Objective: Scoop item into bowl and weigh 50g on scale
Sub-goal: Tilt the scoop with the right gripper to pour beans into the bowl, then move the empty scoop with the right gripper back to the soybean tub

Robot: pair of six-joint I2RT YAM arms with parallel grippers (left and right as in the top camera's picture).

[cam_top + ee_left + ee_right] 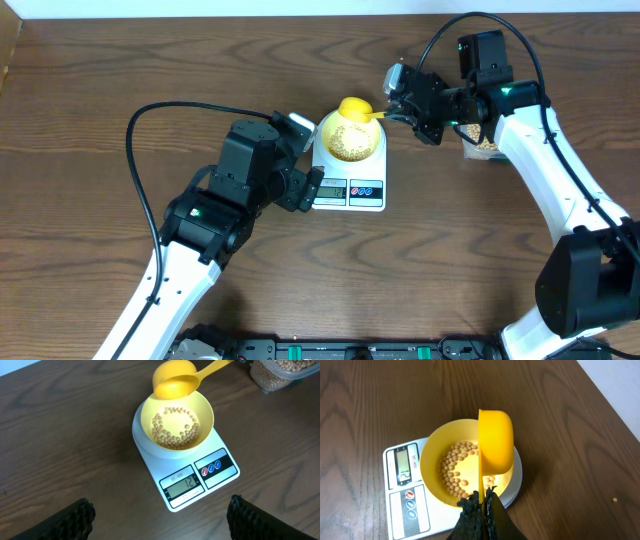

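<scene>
The pale-yellow bowl [350, 140] stands on the white scale [350, 190] and holds a ring of tan beans [175, 427]. The display [183, 483] reads 12. My right gripper [482, 502] is shut on the handle of the yellow scoop [495, 442], which is tipped on its side over the bowl's far rim [172, 380]. In the overhead view the right gripper [400, 110] is just right of the bowl. My left gripper [160, 517] is open and empty, high over the table in front of the scale, left of it in the overhead view [305, 185].
A clear plastic tub of beans [282, 372] stands right of the scale, partly hidden under the right arm in the overhead view [482, 148]. Dark wood table [100, 80] all around; a black cable loops at the left.
</scene>
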